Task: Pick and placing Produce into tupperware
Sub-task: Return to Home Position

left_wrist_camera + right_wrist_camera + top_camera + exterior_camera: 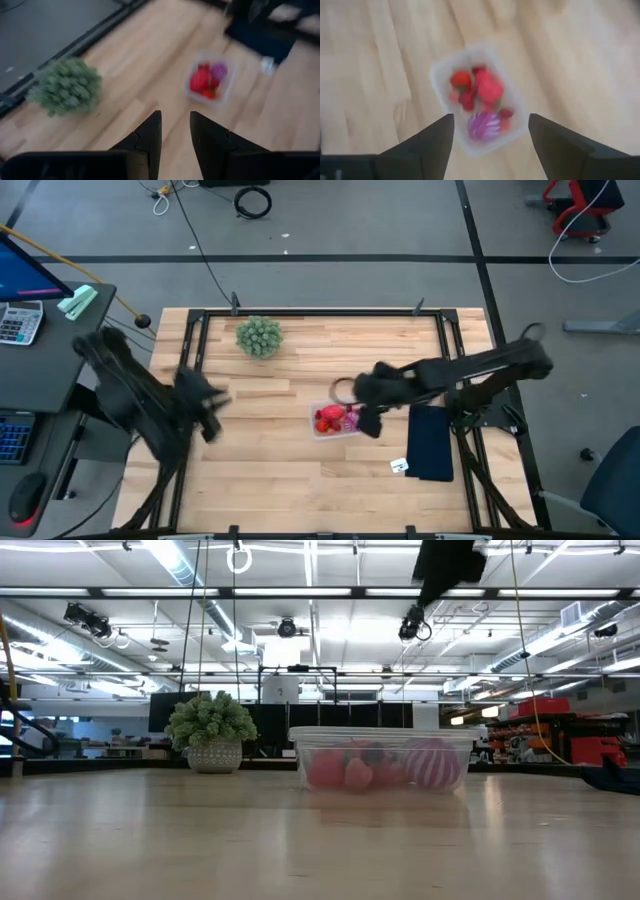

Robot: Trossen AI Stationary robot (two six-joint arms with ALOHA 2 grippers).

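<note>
Produce (490, 91) lies in the tupperware (436, 75); right tool (491, 118) hangs above, wide and empty; left tool (175, 115), narrow, over the wooden desk (290, 475).

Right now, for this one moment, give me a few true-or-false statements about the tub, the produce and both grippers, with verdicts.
1. The clear tub holds red produce and a purple striped piece. True.
2. The right gripper is shut on a red piece. False: it hangs open and empty above the tub.
3. The green plant sits inside the tub. False: it stands apart on the table.
4. The dark pad lies on the tub's right-arm side. True.
5. The left gripper holds nothing. True.
</note>
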